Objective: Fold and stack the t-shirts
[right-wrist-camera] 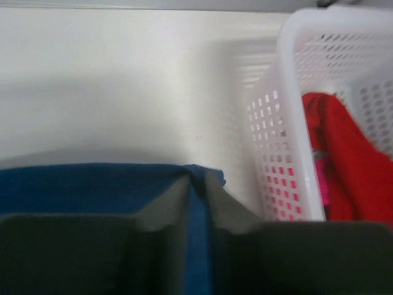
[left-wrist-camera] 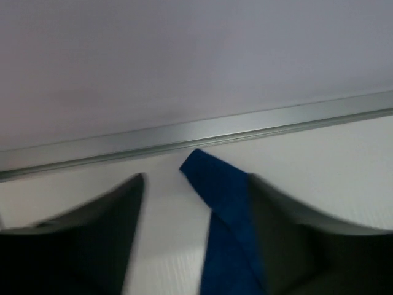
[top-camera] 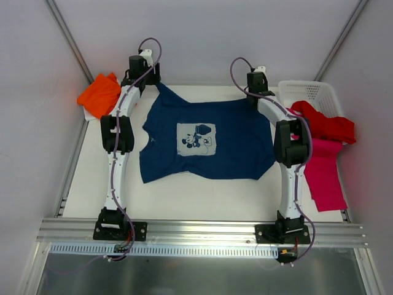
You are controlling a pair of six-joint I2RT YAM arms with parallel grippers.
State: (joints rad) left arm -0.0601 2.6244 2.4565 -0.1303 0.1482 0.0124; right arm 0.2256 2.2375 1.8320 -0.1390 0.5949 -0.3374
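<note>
The navy blue t-shirt (top-camera: pixel 202 138) lies spread flat on the table, its pale mouse print facing up. At the shirt's far left corner my left gripper (top-camera: pixel 153 83) (left-wrist-camera: pixel 195 178) has its jaws apart, and a strip of navy cloth (left-wrist-camera: pixel 227 209) lies on the table against the right finger. At the far right corner my right gripper (top-camera: pixel 253 98) (right-wrist-camera: pixel 199 178) is pinched on a fold of the navy hem (right-wrist-camera: pixel 92 184). An orange t-shirt (top-camera: pixel 98 95) is bunched at the far left. A red t-shirt (top-camera: pixel 325 126) and a magenta-pink one (top-camera: pixel 323 175) hang out of the basket.
The white mesh basket (top-camera: pixel 307 91) (right-wrist-camera: pixel 288 92) stands at the far right corner, just right of my right gripper, with red cloth (right-wrist-camera: pixel 350 160) inside. A metal rail (left-wrist-camera: pixel 245 126) runs along the table's far edge, with the pale back wall behind it.
</note>
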